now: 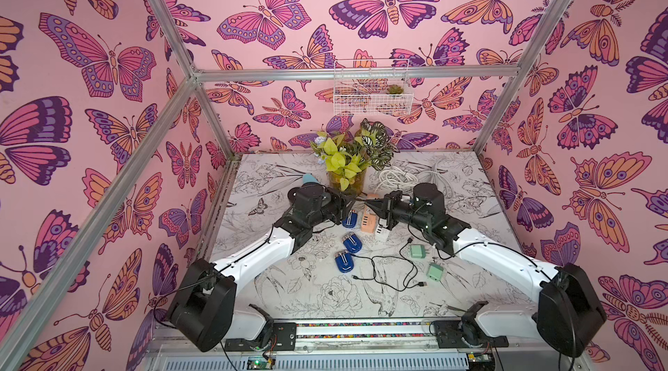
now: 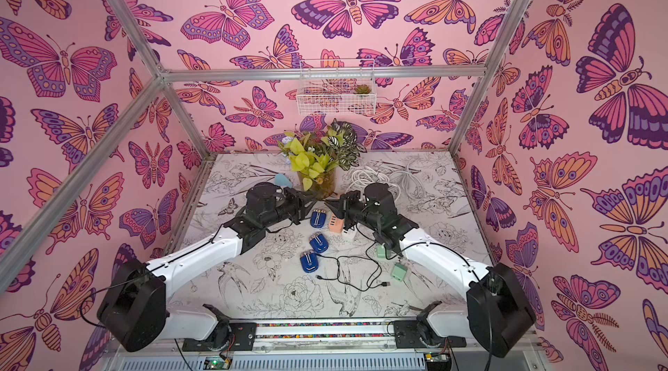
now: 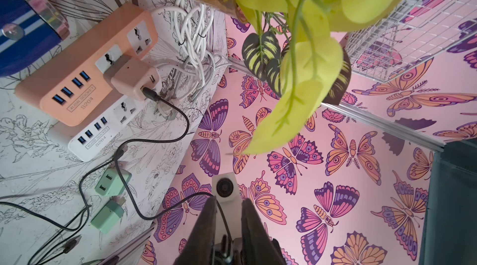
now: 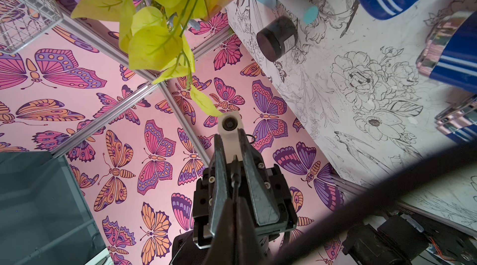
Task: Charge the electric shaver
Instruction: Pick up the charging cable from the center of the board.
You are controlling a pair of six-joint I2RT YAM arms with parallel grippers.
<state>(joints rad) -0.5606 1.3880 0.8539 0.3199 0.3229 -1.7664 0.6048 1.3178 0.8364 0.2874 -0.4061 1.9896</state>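
In the left wrist view, a small white electric shaver (image 3: 224,187) with a round dark head stands between the fingers of my left gripper (image 3: 229,199), which is not yet shut. A black charging cable (image 3: 178,111) runs from a pink adapter (image 3: 134,80) in the orange power strip (image 3: 77,80) to the plug in my right gripper. My right gripper (image 4: 233,200) is shut on the cable's plug (image 4: 235,170), right at my left gripper's open fingers. I cannot tell how far in, if at all, the plug sits. In a top view, the left gripper (image 1: 356,200) and right gripper (image 1: 367,203) meet tip to tip above the table.
A vase of leaves (image 1: 347,177) stands just behind the grippers. Three blue rounded devices (image 1: 352,242) lie below them, beside a white power strip (image 1: 381,231). Two green adapters (image 1: 417,251), a loose black cable (image 1: 383,271) and coiled white cords (image 1: 397,177) lie on the right.
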